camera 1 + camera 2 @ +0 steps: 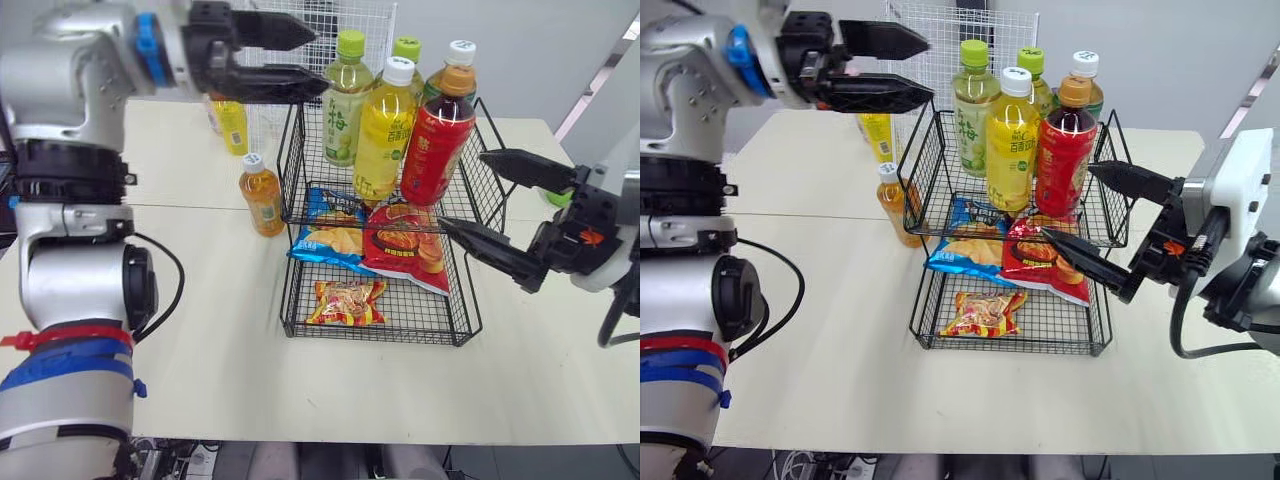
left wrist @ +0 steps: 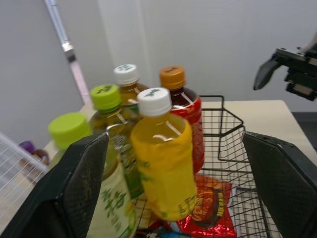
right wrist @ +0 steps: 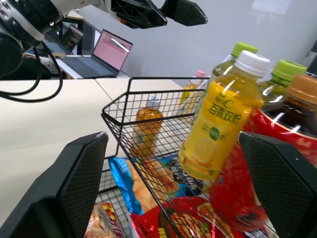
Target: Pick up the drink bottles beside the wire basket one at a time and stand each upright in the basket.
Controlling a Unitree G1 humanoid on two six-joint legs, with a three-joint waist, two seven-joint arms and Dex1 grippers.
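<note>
A black two-tier wire basket [image 1: 295, 150] stands mid-table. Its upper tier holds several upright bottles, among them a yellow one with a white cap [image 1: 385, 130], a red one with an orange cap [image 1: 438, 140] and a green-capped tea bottle [image 1: 345, 100]. Left of the basket a small orange bottle [image 1: 262, 195] stands on the table, and a yellow bottle [image 1: 232, 125] stands farther back. My left gripper [image 1: 318, 60] hovers open and empty, high beside the basket's top left. At the basket's right side my right gripper [image 1: 462, 190] is open and empty, close to the red bottle.
Snack bags lie on the lower tier: a blue one [image 1: 330, 238], a red one [image 1: 405, 250] and a small packet [image 1: 347, 302]. A white wire grid panel [image 1: 375, 25] stands behind the basket. A laptop [image 3: 111, 52] sits on a desk beyond the table.
</note>
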